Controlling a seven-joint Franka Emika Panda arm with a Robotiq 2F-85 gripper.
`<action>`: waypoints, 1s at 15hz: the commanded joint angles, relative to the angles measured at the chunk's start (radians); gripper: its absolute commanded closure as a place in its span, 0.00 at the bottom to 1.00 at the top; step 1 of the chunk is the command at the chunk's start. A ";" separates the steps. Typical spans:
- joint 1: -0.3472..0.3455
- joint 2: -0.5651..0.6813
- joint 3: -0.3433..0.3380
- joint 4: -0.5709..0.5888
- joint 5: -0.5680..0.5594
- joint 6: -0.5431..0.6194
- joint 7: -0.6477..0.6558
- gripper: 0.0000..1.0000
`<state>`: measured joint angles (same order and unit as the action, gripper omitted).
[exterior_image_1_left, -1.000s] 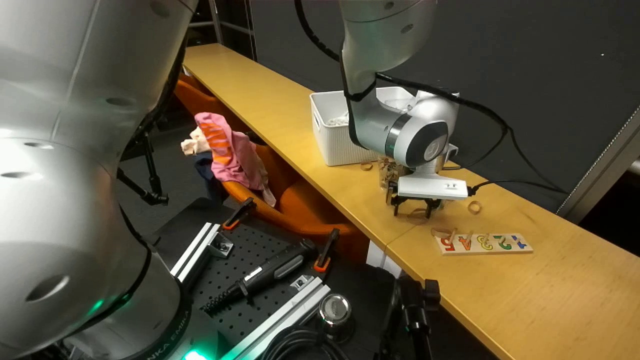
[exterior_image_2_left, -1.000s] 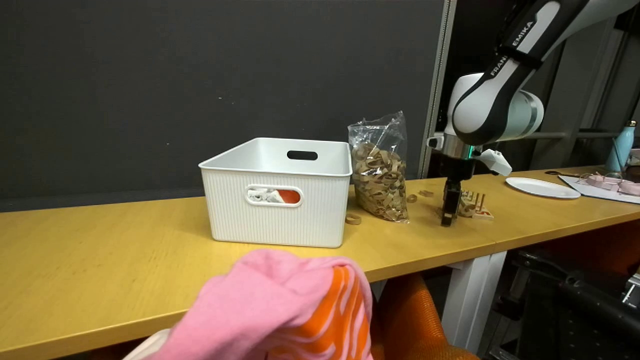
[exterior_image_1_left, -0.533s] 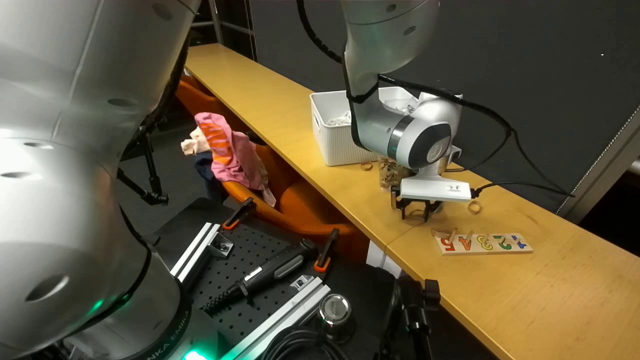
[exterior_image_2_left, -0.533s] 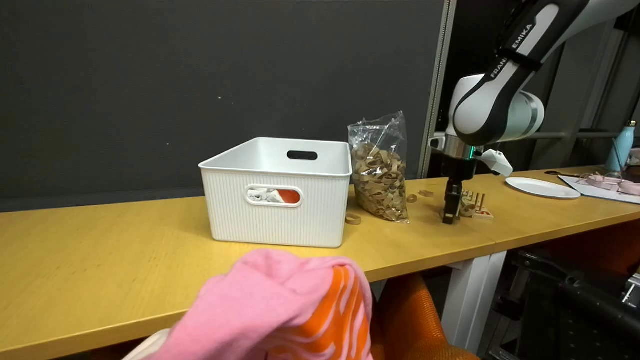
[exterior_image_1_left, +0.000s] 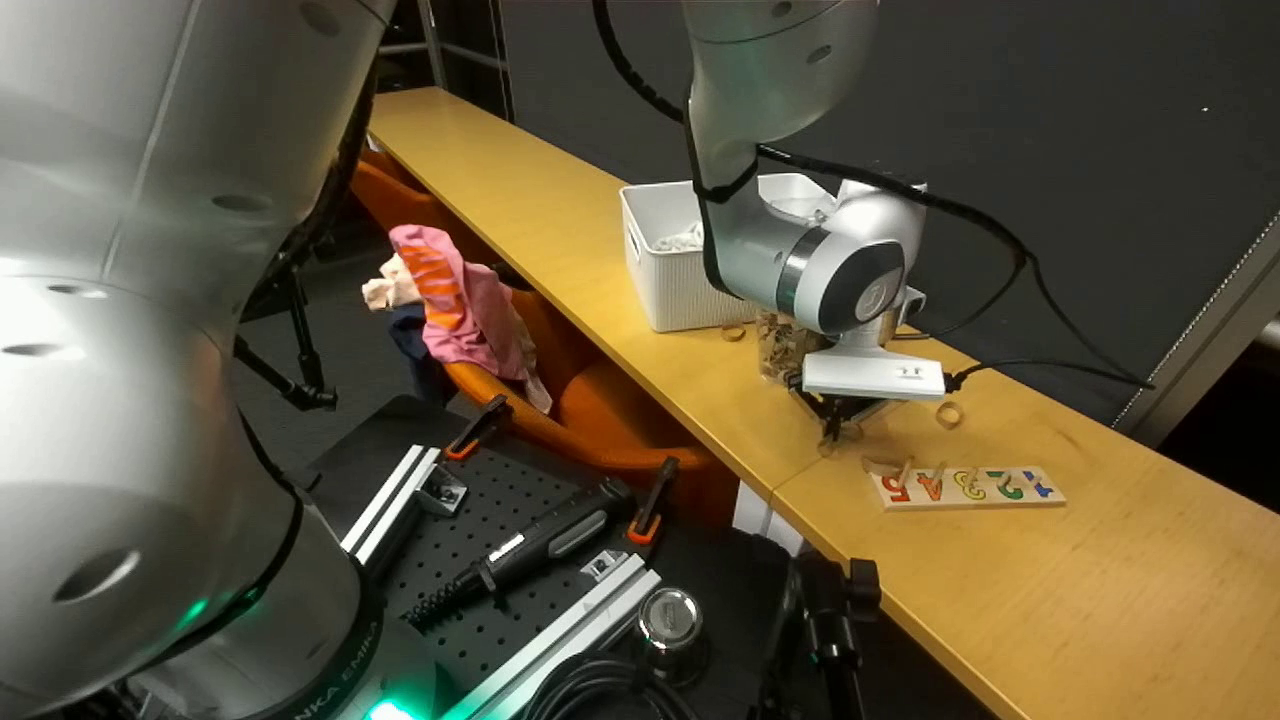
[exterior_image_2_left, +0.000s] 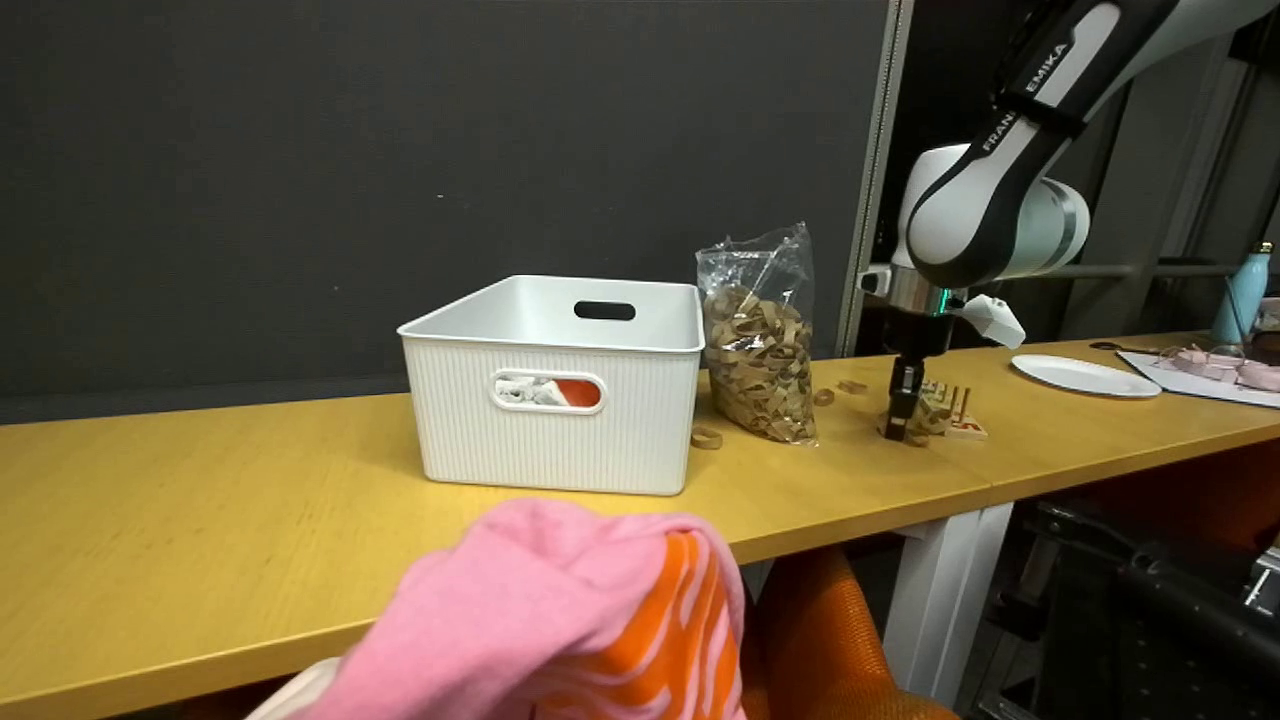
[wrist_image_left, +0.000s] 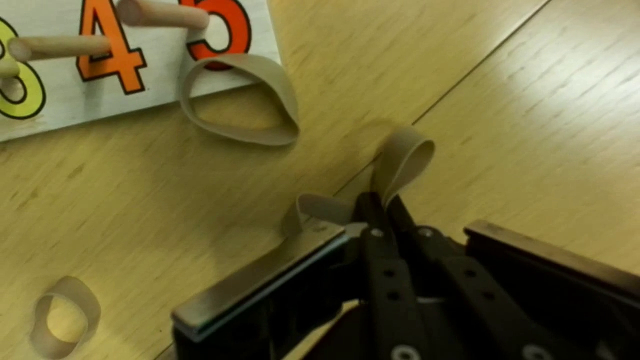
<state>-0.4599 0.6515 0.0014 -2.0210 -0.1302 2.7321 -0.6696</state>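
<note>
Fingers of the claw (wrist_image_left: 384, 205) had drawn together since the frame a second earlier, when they stood apart; number board (wrist_image_left: 165, 72) and white bin (exterior_image_2_left: 550, 450) had kept their places.

Claw: tips all but meeting, low over the tabletop (exterior_image_2_left: 250, 480); whether they touched it could not be told.

Pinched rubber band (wrist_image_left: 392, 157): tan, gripped between the fingertips, its loop standing out ahead of them.

Second band (wrist_image_left: 326, 207): tan, lay just left of the fingertips in the wrist view, partly hidden by the claw.

Third band (wrist_image_left: 283, 92): lay between claw and number board, overlapping the board's edge beneath the red 5.

Number board: pale, coloured numerals, stood near the claw, upper left in the wrist view; wooden pegs (wrist_image_left: 165, 15) rose from it.

Fourth band (wrist_image_left: 90, 307): lay on the tabletop, lower left of the fingertips in the wrist view.

Clear bag (exterior_image_2_left: 760, 370): full of tan bands, stood left of the claw in an exterior view.

White bin: stood farther left, past the bag.

White plate (exterior_image_2_left: 1085, 377): lay right of the claw in an exterior view; blue bottle (exterior_image_2_left: 1243, 300) stood farther right.
</note>
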 joint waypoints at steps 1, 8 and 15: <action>0.015 -0.033 -0.017 -0.022 0.011 0.003 0.015 0.99; 0.018 -0.088 -0.044 -0.068 0.003 0.017 0.045 0.99; 0.010 -0.075 -0.082 -0.061 0.001 0.000 0.063 0.80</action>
<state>-0.4593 0.5873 -0.0598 -2.0729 -0.1302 2.7332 -0.6219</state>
